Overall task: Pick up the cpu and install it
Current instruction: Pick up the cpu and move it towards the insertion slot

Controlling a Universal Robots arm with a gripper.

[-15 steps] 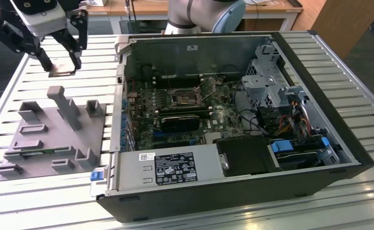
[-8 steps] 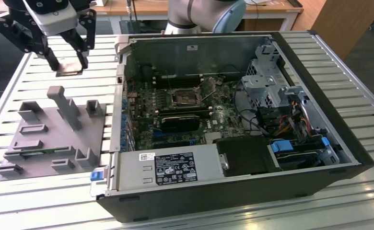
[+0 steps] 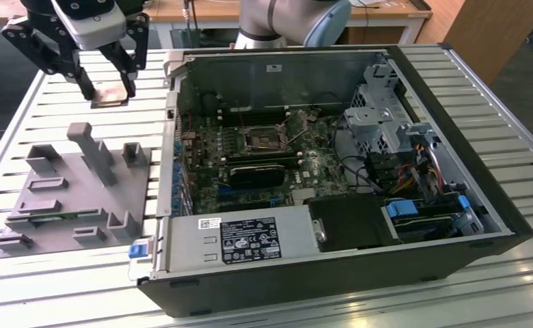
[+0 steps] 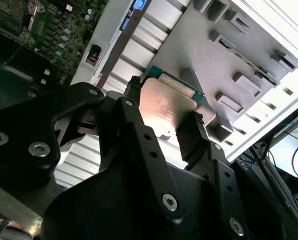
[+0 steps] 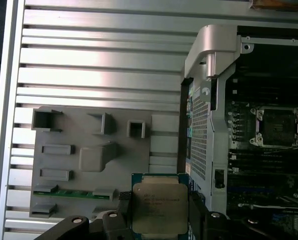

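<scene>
1. Your gripper (image 3: 108, 90) is clamped on the cpu (image 5: 160, 206). Its fingers (image 4: 139, 125) press two opposite edges, and the silver plate faces the first wrist camera.
2. You are holding it over the slatted table (image 3: 29, 123), near the grey fixture tray (image 3: 66, 198) and beside the open computer case (image 3: 276, 75).
3. The tray carries a green strip (image 5: 64, 193) in one slot.
4. The case holds the motherboard (image 3: 212, 184), with its socket (image 3: 264, 139) well apart from the cpu.

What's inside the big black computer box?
A green circuit board with an open square socket, a silver power box, a metal cage and coloured wires. The power box covers whatever lies beneath it.
</scene>
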